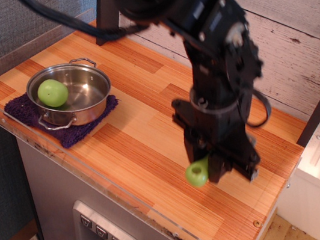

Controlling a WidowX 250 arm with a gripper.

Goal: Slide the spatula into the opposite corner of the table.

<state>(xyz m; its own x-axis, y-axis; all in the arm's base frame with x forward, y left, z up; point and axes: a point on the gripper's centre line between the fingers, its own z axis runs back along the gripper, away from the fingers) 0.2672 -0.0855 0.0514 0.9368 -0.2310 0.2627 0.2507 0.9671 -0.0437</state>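
Fingers (207, 166) clamped narrow on spatula (198, 173), lime handle poking out, above table (143, 148)

The spatula (198, 173) shows only its short, chunky lime-green handle, which pokes out below the black gripper toward the camera; its head is hidden behind the gripper. It sits over the right half of the table (142, 154), toward the near edge. The table is a rectangular wooden top of striped orange and pale planks, edged along its near and left sides with a clear acrylic rim.
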